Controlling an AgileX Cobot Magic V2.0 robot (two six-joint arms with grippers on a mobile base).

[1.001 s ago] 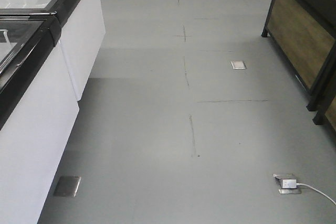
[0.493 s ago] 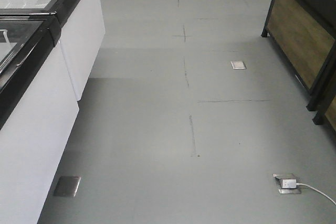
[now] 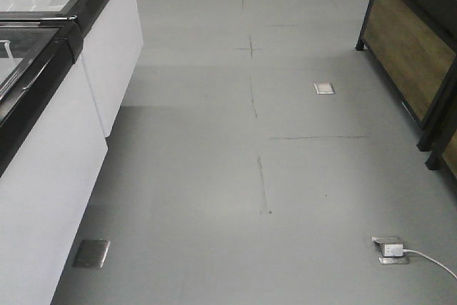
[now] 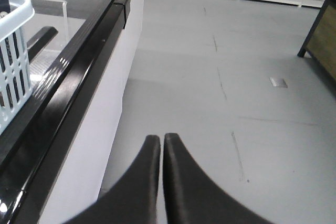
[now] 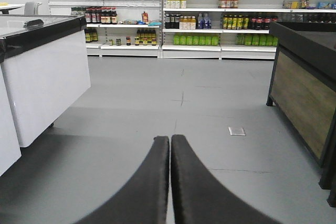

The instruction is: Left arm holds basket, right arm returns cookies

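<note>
Grey aisle floor; basket over the freezer glass

Plain grey floor runs beside white freezers with glossy black rims.
The display stand has brown wood-grain panels in a black frame. Thin dark lines cross the floor, which also carries a silver floor plate and a white cable. The slotted basket looks pale blue-white. The left gripper and right gripper are matt black. White shelves carry green, yellow and red packaging.
</note>
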